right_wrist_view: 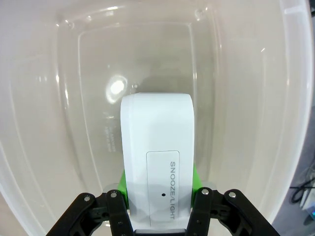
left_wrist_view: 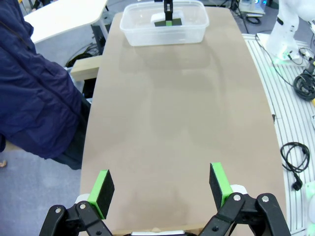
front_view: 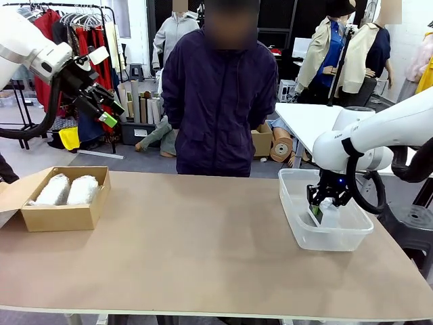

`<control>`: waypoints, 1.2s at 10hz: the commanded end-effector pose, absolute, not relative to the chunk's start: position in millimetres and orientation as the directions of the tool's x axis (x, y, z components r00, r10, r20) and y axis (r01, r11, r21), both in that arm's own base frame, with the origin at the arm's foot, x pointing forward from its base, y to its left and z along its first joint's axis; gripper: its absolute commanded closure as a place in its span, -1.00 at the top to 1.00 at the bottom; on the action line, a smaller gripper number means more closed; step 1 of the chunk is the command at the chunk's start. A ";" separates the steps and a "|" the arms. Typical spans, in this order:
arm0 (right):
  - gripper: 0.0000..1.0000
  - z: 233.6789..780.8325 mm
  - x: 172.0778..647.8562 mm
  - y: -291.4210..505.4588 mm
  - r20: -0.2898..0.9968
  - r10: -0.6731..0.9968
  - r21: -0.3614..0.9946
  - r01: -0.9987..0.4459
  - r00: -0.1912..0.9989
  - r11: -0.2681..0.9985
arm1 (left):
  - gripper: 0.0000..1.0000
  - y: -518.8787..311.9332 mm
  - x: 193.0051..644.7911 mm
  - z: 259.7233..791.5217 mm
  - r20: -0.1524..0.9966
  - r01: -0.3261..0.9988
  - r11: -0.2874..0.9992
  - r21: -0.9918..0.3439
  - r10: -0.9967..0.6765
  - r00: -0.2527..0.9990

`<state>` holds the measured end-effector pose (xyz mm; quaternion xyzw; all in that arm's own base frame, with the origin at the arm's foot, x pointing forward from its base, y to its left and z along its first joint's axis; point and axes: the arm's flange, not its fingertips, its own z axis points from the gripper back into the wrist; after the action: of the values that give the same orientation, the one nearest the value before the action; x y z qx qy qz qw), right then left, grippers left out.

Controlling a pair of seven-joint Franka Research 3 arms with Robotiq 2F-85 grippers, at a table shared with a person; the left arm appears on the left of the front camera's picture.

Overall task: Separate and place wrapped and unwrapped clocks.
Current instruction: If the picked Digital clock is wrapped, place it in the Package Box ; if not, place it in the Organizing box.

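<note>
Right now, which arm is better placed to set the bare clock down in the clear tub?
The right. Its gripper is shut on the clock, already down inside the tub. The left gripper hangs open, high above the table's other end.
</note>
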<state>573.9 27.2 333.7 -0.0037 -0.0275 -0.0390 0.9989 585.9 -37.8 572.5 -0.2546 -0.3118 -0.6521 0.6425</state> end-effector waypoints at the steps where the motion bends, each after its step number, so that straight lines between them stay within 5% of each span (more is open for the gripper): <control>1: -1.00 334.0 580.4 29.5 0.049 -0.106 -0.056 0.109 0.993 0.993 | 1.00 -36.6 584.4 573.5 0.729 0.996 0.004 0.087 -0.682 -0.061; 4: -1.00 322.1 583.8 24.8 0.026 -0.122 -0.073 0.123 0.992 0.990 | 1.00 -36.6 584.4 573.5 0.729 0.996 0.004 0.087 -0.682 -0.061; 5: -0.85 318.7 586.6 22.0 0.011 -0.129 -0.071 0.129 0.992 0.989 | 1.00 -36.6 584.4 573.5 0.729 0.996 0.004 0.087 -0.682 -0.061; 7: -0.31 314.7 588.2 20.0 0.000 -0.136 -0.073 0.136 0.991 0.988 | 1.00 -36.6 584.4 573.5 0.729 0.996 0.004 0.087 -0.682 -0.061; 10: 0.80 314.8 589.0 19.2 -0.003 -0.137 -0.072 0.137 0.991 0.988 | 1.00 -36.6 584.4 573.5 0.729 0.996 0.004 0.087 -0.682 -0.061; 11: 1.00 315.1 588.4 19.1 -0.006 -0.136 -0.073 0.135 0.991 0.988 | 1.00 -36.6 584.4 573.5 0.729 0.996 0.004 0.087 -0.682 -0.061; 12: 1.00 315.4 588.1 18.7 -0.007 -0.135 -0.072 0.135 0.991 0.988 | 1.00 -36.6 584.4 573.5 0.729 0.996 0.004 0.087 -0.682 -0.061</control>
<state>584.2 19.0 309.5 -0.0170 0.0060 -0.0551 0.9983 585.9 -37.8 572.5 -0.2546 -0.3117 -0.6521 0.6425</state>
